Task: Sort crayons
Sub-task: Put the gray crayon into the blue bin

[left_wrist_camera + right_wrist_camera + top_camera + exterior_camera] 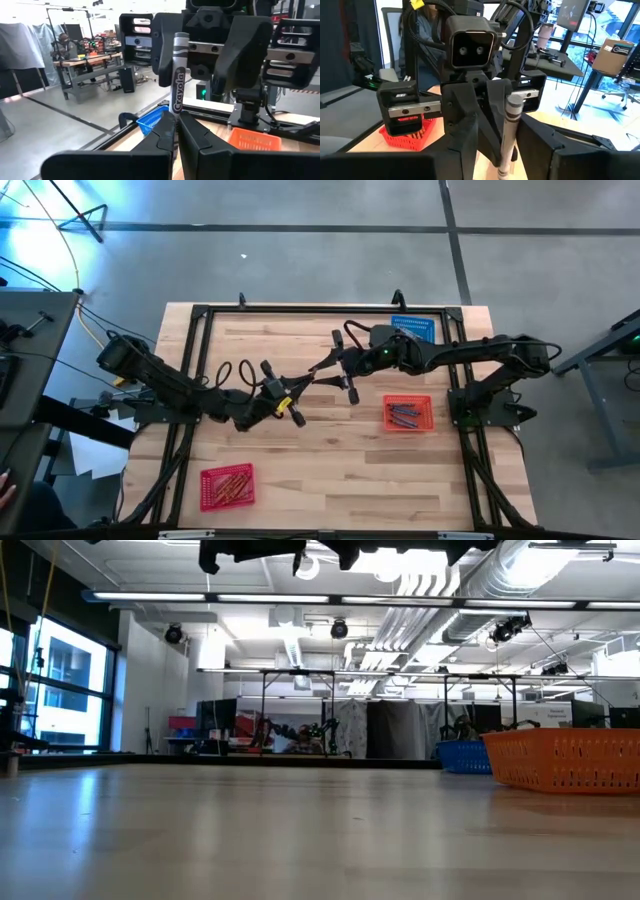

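- While both arms meet above the middle of the bench (330,470), the left gripper (176,131) has its fingers (200,137) clamped on the lower end of a grey crayon (179,75), which stands upright between them with its label showing.
- Facing those fingers from just beyond the crayon, the right gripper (210,50) has its two fingers spread apart, one on each side of the crayon's upper half; contact with the stick cannot be told.
- From the right wrist view, the same crayon (510,125) rises between the right arm's own fingers (555,145), with the left gripper (485,125) right behind it.
- Seen from above, the two grippers sit close together, the left gripper (285,408) just beside the right gripper (345,380), both clear of the baskets.
- Off to the right-arm side of the fingers, an orange-red basket (408,413) lies on the bench holding grey-blue crayons (404,415).
- Beyond the right gripper, at the far edge of the bench, stands a blue basket (415,328).
- Near the front edge on the left arm's side, well apart from the fingers, a red basket (227,486) holds red and orange crayons (230,485).
- At bench height, the orange-red basket (565,760) and the blue basket (462,756) show at the right, while the grippers show as dark shapes along the top edge.
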Controlling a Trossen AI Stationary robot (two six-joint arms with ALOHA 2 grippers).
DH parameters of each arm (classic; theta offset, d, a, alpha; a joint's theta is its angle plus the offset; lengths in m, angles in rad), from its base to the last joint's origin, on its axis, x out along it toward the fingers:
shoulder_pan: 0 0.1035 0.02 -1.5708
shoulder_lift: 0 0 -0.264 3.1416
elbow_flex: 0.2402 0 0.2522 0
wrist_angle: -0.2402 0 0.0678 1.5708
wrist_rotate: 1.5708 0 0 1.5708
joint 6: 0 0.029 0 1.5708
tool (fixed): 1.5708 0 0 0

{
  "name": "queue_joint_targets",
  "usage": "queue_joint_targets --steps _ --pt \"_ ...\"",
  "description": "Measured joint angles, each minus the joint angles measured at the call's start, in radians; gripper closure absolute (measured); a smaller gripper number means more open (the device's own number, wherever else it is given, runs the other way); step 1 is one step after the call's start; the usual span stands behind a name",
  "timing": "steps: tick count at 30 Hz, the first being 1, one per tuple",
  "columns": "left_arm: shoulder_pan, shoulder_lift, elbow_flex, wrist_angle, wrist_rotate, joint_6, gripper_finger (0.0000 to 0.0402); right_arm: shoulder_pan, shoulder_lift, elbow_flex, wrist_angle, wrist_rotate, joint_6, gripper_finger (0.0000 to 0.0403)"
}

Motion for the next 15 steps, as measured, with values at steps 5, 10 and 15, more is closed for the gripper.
queue_joint_targets --steps 5,10,15 --pt "0.005 0.0 0.0 0.0 0.009 -0.007 0.0401 0.003 0.0 0.0 0.002 0.005 -0.001 0.0315" --pt "0.005 0.0 0.0 -0.001 0.055 -0.018 0.0401 0.003 0.0 0.0 0.002 -0.002 -0.003 0.0387" --pt "0.006 0.0 0.0 0.003 0.061 -0.025 0.0401 0.003 0.0 0.0 0.001 -0.003 0.008 0.0392"
